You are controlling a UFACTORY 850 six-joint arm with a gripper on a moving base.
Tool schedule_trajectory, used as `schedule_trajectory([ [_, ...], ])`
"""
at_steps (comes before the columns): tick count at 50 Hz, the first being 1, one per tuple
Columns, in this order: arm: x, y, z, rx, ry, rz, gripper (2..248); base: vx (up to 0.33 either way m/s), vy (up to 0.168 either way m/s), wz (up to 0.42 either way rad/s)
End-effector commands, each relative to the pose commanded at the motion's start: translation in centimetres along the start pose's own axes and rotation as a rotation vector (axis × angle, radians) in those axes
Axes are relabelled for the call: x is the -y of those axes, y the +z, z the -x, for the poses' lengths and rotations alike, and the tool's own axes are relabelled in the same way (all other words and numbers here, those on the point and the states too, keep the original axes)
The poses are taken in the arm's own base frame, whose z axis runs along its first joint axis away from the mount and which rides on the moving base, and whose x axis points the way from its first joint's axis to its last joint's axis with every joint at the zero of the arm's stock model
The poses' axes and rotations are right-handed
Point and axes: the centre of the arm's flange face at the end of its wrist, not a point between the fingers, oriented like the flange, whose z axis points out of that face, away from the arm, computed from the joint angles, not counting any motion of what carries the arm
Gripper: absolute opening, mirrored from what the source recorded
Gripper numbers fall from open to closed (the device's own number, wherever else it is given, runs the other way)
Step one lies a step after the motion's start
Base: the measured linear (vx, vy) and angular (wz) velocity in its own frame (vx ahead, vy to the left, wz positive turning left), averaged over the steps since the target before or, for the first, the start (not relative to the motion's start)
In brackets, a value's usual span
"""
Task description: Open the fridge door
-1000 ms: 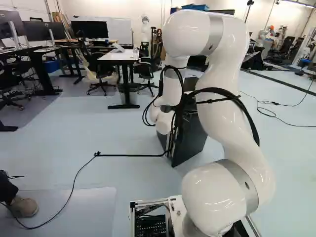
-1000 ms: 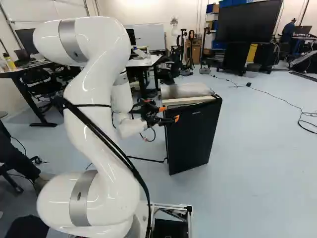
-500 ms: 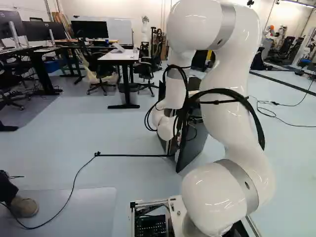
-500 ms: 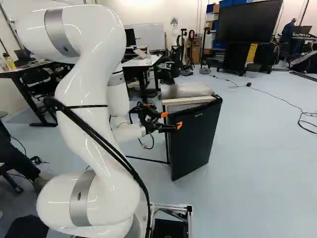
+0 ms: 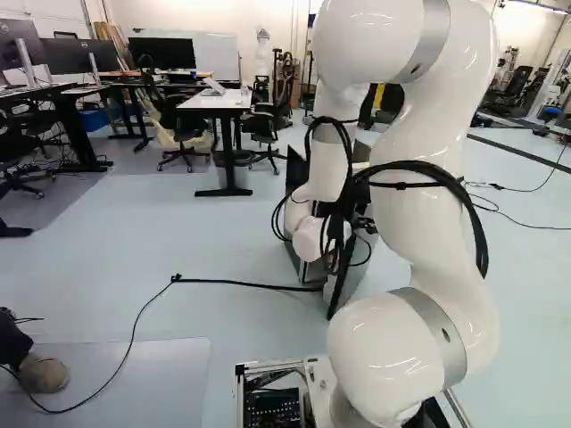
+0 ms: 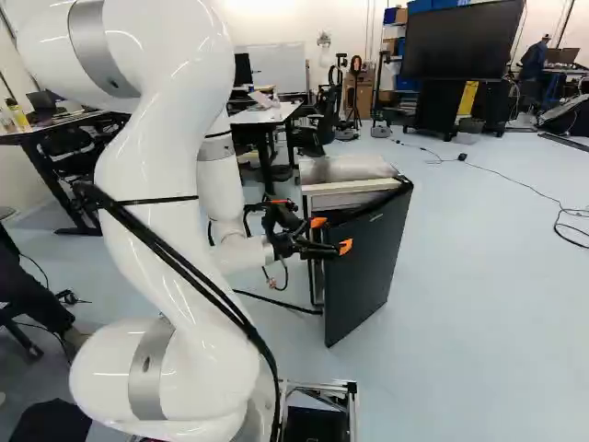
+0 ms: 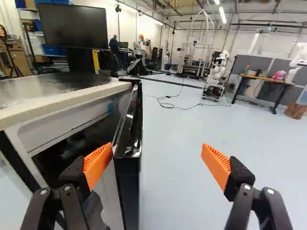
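In the right base view my gripper [image 6: 329,238] is at the free edge of the black fridge door [image 6: 370,267], which stands ajar from the fridge body [image 6: 342,172]. The wrist view shows the gripper [image 7: 157,158] with its fingers wide apart. One orange pad [image 7: 98,165] is on the inner side of the door [image 7: 128,139], over the gap to the fridge's dark interior [image 7: 72,143]; the other is out beyond the door's front, touching nothing. In the left base view my arm largely hides the fridge.
A black cable [image 5: 232,283] crosses the floor to the fridge. A white desk [image 5: 219,101] and chairs stand farther back. In the wrist view another robot [image 7: 218,76] stands across the room, near a wooden table [image 7: 266,82]. A person's foot [image 5: 43,373] is at the left base view's edge.
The door has swung farther out from the fridge body, its free edge coming toward the base. My arm and gripper have moved along with it, nearer and rightward. The base has not moved.
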Motion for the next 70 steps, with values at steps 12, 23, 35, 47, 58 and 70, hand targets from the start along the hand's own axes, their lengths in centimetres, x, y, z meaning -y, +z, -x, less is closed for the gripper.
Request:
schedule_trajectory([
  [12, -2.0, 0.9, -0.2, -0.016, 0.002, 0.091, 247, 0.000, 0.000, 0.000],
  [23, -3.6, 1.8, -0.4, -0.023, 0.005, 0.178, 247, 0.000, 0.000, 0.000],
  [35, -4.5, 2.5, 0.1, 0.030, 0.018, 0.240, 247, 0.000, 0.000, 0.000],
  [47, -4.7, 2.6, 0.3, 0.061, 0.023, 0.251, 247, 0.000, 0.000, 0.000],
  [58, -4.7, 2.6, 0.3, 0.063, 0.023, 0.252, 247, 0.000, 0.000, 0.000],
  [70, -5.3, 1.5, 0.5, 0.068, 0.007, 0.236, 247, 0.000, 0.000, 0.000],
])
